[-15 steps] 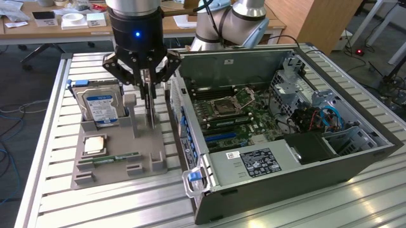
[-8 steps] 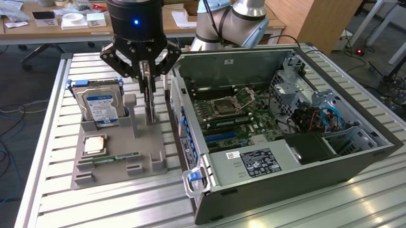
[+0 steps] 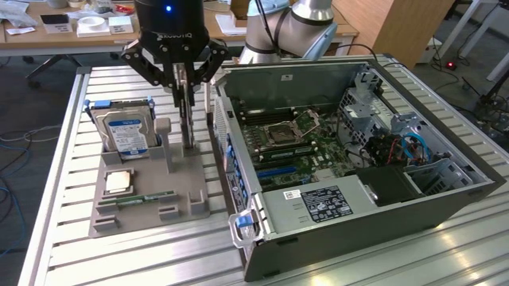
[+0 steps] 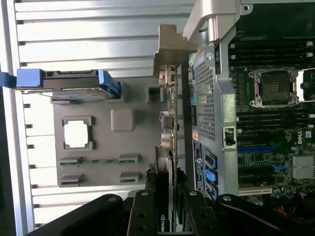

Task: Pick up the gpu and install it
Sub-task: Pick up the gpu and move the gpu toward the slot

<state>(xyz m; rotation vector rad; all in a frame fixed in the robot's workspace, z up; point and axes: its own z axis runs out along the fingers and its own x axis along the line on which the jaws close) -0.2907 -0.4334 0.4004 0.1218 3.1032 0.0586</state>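
- We see the open computer case [image 3: 358,238] on the exterior view's right.
- Just beside it sits the grey holder [image 3: 135,219], where the gpu [image 3: 188,128] stands upright, edge-on, its lower end at the holder.
- Our gripper [image 3: 186,83] pinches the card's top edge.
- We judge it light, stiff and fragile — best held by the bare board edge, never by its components.

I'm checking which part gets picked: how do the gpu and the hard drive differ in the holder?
The gpu is dark and very slim edge-on; the hard drive is silver, thicker, with a blue-white label. The tool grips the gpu; the hard drive stands untouched. Both stand upright in the grey holder.
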